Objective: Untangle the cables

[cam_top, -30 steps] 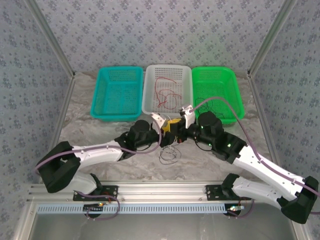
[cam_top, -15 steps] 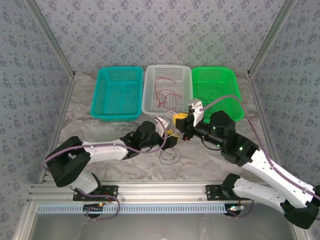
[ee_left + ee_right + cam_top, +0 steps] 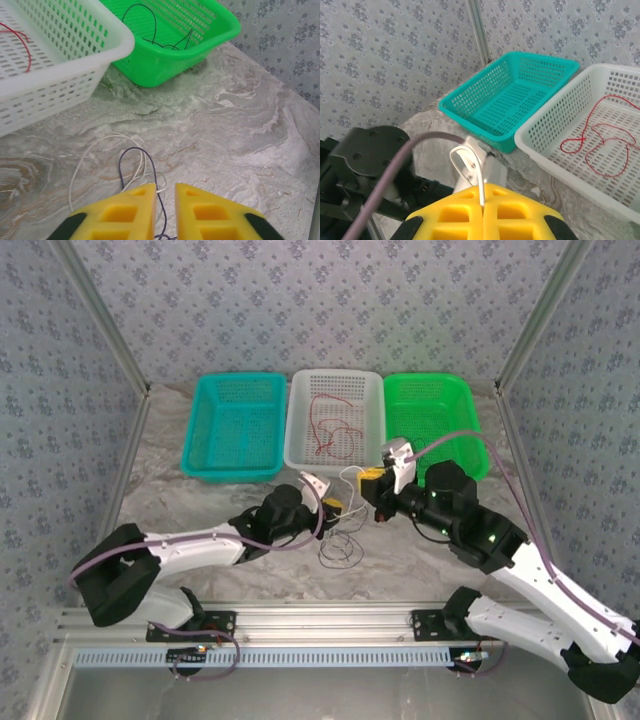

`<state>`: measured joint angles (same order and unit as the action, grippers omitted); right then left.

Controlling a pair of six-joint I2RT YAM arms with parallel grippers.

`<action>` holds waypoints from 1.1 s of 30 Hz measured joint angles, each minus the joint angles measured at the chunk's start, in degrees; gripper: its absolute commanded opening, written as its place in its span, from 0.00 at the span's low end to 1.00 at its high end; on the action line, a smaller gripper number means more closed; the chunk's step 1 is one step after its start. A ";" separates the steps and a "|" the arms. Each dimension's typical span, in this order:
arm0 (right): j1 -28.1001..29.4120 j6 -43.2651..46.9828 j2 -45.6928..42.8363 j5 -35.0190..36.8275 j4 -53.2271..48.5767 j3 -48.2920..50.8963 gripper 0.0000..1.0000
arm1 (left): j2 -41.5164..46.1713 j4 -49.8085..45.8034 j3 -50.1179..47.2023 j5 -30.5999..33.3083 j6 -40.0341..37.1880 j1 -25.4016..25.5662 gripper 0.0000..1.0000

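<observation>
My right gripper is shut on the white cable, and a short loop of it sticks up out of the fingertips. From there the white cable runs down to a small tangle of white and dark cable on the table. My left gripper hovers low over that tangle, its yellow fingers slightly apart. A dark cable runs into the gap between them, beside loops of white cable. A red cable lies in the white basket.
Three baskets stand in a row at the back: teal, white, and green. A thin black cable lies in the green basket. The left arm's wrist is close below my right gripper. Marble tabletop lies to the right.
My right gripper has lifted and drawn back to the right with the white cable in it. My left gripper has come down a little and stays low over the tangle.
</observation>
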<state>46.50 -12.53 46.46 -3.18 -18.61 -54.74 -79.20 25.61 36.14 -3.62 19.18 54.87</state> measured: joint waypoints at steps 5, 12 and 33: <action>-1.11 0.00 -0.37 -0.07 -3.52 0.07 0.03 | 3.52 -2.89 0.00 2.86 -1.31 0.00 0.09; -3.02 -0.55 -0.63 1.33 -8.55 0.74 0.58 | 7.61 -5.79 -0.07 6.12 -2.67 0.00 0.08; 0.04 -8.61 -4.42 7.91 -7.10 15.21 0.73 | 8.17 -17.68 6.43 10.16 8.20 -2.49 0.07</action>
<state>46.54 -21.15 42.04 4.73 -25.71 -39.53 -71.02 7.92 42.57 6.55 27.38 52.38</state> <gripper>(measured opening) 0.732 0.073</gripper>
